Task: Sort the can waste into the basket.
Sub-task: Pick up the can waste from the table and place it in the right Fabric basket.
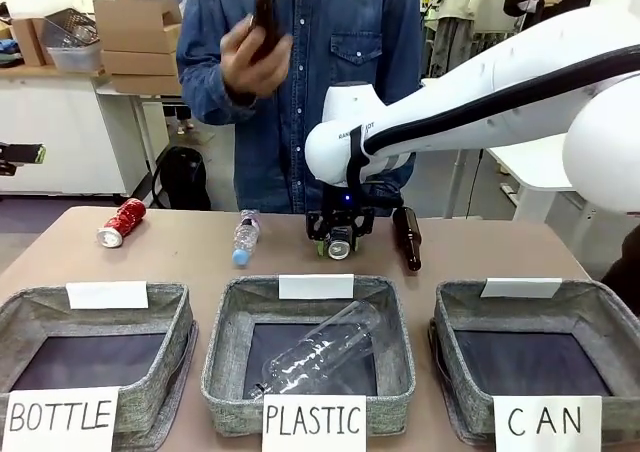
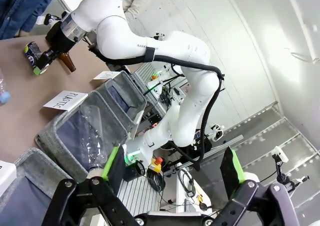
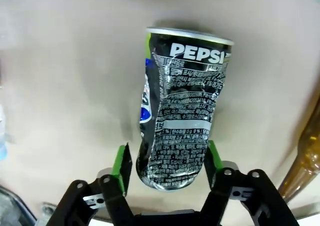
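**Status.** The right gripper (image 3: pixel 167 158) sits low over the table (image 1: pixel 180 262), its green pads (image 3: pixel 121 167) bracketing the lower end of the black Pepsi can (image 3: pixel 182 116), which lies on its side. One pad appears to touch the can and a thin dark gap shows at the other. Whether the pads already press cannot be determined. The left gripper (image 2: pixel 171 151) is spread wide and empty. The red can (image 1: pixel 122 222) lies at the far left of the table, well apart from the CAN basket (image 1: pixel 600 314).

**Hazards.**
- The black can is dented and is taken near one end. An off-centre pinch may let it pivot or slip on lifting.
- A brown glass bottle (image 1: pixel 407 237) lies just beside the right gripper, between it and the CAN basket. A low transfer may strike or roll it.
- The PLASTIC basket (image 1: pixel 225 322) lies close in front. An early release may drop the can in the wrong bin.
- The person's hand (image 1: pixel 252 57) holds another bottle above the far edge and may enter the path.

**Legible text.** The can reads "PEPSI"; its fine print is unreadable. The front cards read "BOTTLE", "PLASTIC" and "CAN".
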### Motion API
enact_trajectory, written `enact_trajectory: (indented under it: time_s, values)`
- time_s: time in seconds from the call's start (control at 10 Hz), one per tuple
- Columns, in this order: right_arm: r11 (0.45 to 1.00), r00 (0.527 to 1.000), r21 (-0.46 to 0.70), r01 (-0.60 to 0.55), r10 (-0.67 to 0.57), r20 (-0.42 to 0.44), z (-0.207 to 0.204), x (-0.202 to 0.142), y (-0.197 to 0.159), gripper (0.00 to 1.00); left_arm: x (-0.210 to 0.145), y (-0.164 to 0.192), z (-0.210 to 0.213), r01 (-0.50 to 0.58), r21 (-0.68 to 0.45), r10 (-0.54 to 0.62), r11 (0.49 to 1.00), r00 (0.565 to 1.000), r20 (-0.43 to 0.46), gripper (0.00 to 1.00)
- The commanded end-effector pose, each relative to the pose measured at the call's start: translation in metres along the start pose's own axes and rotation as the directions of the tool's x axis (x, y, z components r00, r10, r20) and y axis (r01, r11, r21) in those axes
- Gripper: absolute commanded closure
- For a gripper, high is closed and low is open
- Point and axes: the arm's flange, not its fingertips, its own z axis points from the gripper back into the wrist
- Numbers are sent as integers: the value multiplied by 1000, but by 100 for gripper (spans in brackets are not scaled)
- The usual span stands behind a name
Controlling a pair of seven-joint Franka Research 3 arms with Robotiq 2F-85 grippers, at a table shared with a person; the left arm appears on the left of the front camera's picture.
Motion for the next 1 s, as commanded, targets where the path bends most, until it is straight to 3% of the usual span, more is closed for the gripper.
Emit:
enact_trajectory:
  time_s: [0.0,0.1,0.2,0.4,0.6,0.9]
  values:
    - [1000,1000,30,7,-6,-13,5,5,-8,100,2,-2,-1,22,-17,-22,1000,1000,9,0]
    - [999,1000,53,7,-7,-15,6,5,-14,100,2,-2,-1,22,-17,-22,1000,1000,9,0]
    - [998,1000,68,16,-15,-15,7,4,-20,87,2,-2,-1,22,-17,-22,1000,1000,9,0]
    - [993,999,113,38,-37,-9,9,2,-33,100,2,-2,-1,22,-17,-22,1000,1000,9,0]
    - [981,1000,195,14,-17,14,14,-3,-53,100,2,-2,-1,22,-17,-22,1000,1000,9,0]
    - [871,996,483,-89,83,32,72,-61,-168,100,2,-2,-1,22,-17,-22,1000,1000,9,0]
